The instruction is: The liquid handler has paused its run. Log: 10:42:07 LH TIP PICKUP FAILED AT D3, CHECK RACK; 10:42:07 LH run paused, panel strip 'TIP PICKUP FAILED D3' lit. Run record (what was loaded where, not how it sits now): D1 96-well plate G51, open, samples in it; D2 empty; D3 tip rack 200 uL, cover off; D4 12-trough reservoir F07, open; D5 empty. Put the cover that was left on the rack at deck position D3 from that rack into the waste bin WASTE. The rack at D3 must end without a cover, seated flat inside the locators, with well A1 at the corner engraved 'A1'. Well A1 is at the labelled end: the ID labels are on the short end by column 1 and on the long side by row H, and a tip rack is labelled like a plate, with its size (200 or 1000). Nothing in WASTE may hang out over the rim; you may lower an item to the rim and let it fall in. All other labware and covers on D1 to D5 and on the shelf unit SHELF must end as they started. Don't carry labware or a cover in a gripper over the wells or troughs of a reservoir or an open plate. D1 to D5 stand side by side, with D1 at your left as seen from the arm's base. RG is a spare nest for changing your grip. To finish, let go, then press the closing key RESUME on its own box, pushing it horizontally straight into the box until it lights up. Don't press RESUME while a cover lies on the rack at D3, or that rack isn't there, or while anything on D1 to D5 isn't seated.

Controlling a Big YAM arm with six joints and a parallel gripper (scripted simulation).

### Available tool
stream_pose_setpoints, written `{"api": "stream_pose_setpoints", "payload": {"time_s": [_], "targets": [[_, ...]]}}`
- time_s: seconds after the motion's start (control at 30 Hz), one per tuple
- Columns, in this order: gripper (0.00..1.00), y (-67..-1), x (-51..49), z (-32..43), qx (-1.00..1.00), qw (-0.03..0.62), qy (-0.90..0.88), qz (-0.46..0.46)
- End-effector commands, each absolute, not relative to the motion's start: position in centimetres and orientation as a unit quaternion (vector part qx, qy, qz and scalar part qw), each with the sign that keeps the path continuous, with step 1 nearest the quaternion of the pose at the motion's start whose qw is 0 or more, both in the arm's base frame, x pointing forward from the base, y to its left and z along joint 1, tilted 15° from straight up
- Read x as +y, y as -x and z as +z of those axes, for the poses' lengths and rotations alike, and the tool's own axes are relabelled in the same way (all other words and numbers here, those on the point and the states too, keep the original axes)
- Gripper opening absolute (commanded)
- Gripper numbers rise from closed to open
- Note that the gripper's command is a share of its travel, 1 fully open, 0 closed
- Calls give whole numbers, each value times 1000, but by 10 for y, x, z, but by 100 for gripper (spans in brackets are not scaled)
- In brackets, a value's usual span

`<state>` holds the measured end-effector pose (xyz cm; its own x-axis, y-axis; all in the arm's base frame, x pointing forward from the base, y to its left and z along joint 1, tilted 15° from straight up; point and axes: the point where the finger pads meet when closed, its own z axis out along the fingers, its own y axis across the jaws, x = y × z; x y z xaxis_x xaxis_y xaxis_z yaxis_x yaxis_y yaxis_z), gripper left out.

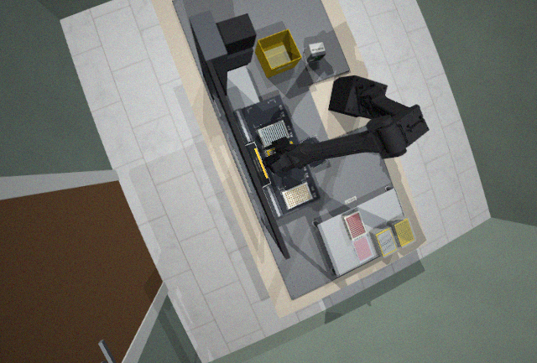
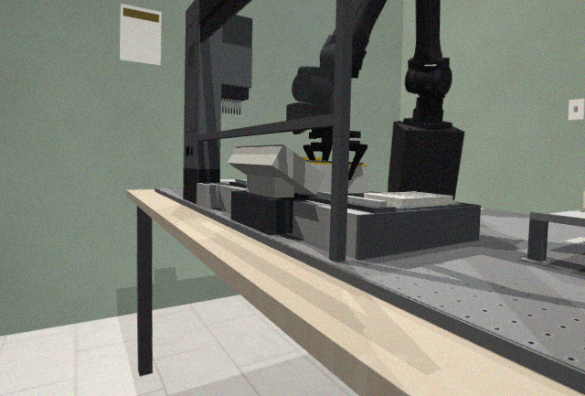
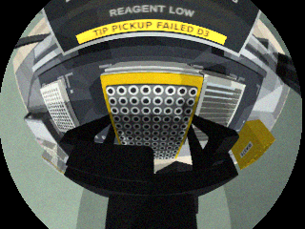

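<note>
The tip rack at D3 (image 3: 152, 117) has a yellow frame and rows of round holes, and it sits under the panel's D3 mark. I cannot tell its cover apart from the rack body. My gripper (image 3: 151, 114) is open, with one finger on each long side of the rack's near end and not touching it. In the exterior view the fingertips (image 2: 333, 153) reach down to the rack's yellow top edge (image 2: 325, 161). In the top view my wrist (image 1: 277, 158) hides most of the rack. The yellow waste bin (image 1: 278, 53) stands far along the deck.
The open plate at D1 (image 1: 296, 195) and the trough reservoir at D4 (image 1: 272, 132) flank the rack. The lit yellow strip (image 3: 152, 33) reads TIP PICKUP FAILED D3. The gantry frame (image 2: 341, 99) and pipetting head (image 2: 231, 75) stand over the deck. The RESUME box (image 1: 316, 50) is beside the bin, and the shelf unit (image 1: 360, 237) holds several plates.
</note>
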<state>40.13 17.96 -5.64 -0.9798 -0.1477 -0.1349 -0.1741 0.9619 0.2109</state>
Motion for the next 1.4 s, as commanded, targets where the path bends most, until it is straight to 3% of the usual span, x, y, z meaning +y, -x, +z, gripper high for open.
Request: {"api": "stream_pose_setpoints", "payload": {"time_s": [0.0, 0.93, 0.97, 1.37], "targets": [[100, -401, 182, -64, 989, 60, 75, 110], [100, -401, 182, -64, 989, 60, 75, 110], [0, -401, 182, -64, 989, 60, 75, 110], [0, -401, 182, -64, 989, 60, 75, 110]]}}
